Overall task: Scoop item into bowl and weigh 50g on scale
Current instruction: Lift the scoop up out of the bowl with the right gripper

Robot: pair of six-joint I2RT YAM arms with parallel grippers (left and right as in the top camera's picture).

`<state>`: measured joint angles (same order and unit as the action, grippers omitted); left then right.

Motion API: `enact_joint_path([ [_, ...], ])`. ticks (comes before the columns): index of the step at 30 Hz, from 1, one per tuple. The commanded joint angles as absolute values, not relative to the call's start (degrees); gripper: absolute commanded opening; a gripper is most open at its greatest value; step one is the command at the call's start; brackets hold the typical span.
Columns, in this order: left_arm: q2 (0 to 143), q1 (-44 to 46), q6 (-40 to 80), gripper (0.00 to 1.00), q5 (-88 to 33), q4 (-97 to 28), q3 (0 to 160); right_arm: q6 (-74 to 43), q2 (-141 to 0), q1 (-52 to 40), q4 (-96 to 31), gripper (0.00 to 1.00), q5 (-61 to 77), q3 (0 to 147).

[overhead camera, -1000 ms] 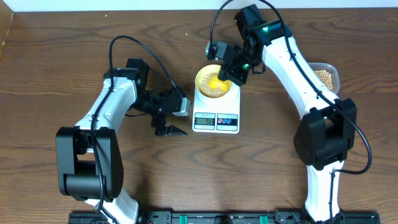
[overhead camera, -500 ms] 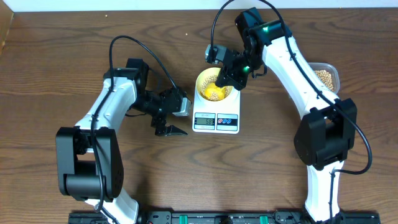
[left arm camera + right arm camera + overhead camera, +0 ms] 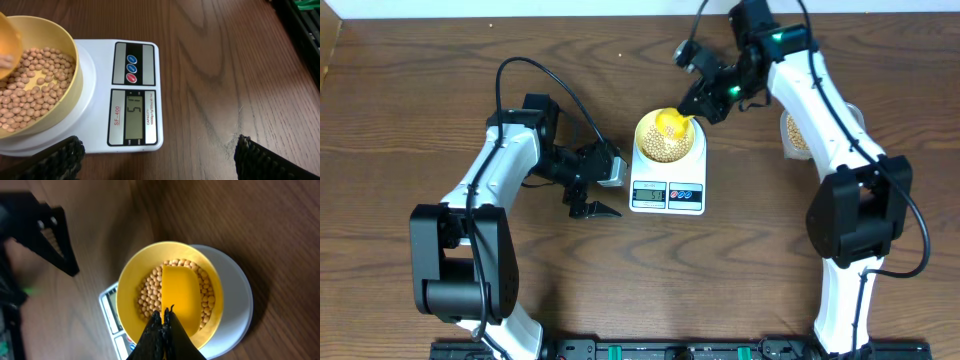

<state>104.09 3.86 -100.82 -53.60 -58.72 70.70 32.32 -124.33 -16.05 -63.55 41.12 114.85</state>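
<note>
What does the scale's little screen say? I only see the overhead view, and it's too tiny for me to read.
Observer: In the left wrist view, the screen on the scale looks like it reads 51.
Visitor: Is the scoop carrying beans right now?
Observer: Yes, a few. The left wrist view shows beans in the scoop, above the beans in the bowl.
Visitor: How is it being held?
Observer: The right end effector is pinched shut on the scoop's near end.
</note>
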Motion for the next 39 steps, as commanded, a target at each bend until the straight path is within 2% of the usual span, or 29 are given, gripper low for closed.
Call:
enact_joint_path([
  [1,103.7,3.7,-102.0,0.98,-53.3,-59.1,70.3,29.6,-122.9,-13.4,-63.3,0.01,51.7,114.6],
  [9,103.7,3.7,-102.0,0.98,-53.3,-59.1,70.3,29.6,-122.9,-9.6,-62.3,0.01,62.1,114.6],
  [25,103.7,3.7,-102.0,0.98,-53.3,-59.1,70.3,29.6,-122.9,-9.4,-59.9,0.01,62.1,114.6],
  [37,103.7,3.7,-102.0,0.98,-53.3,-59.1,70.3,29.6,-122.9,-10.5,-60.2,0.01,56.1,114.6],
  [39,103.7,3.7,-102.0,0.98,-53.3,-59.1,70.3,29.6,-122.9,-11.9,-61.1,0.01,51.4,114.6],
])
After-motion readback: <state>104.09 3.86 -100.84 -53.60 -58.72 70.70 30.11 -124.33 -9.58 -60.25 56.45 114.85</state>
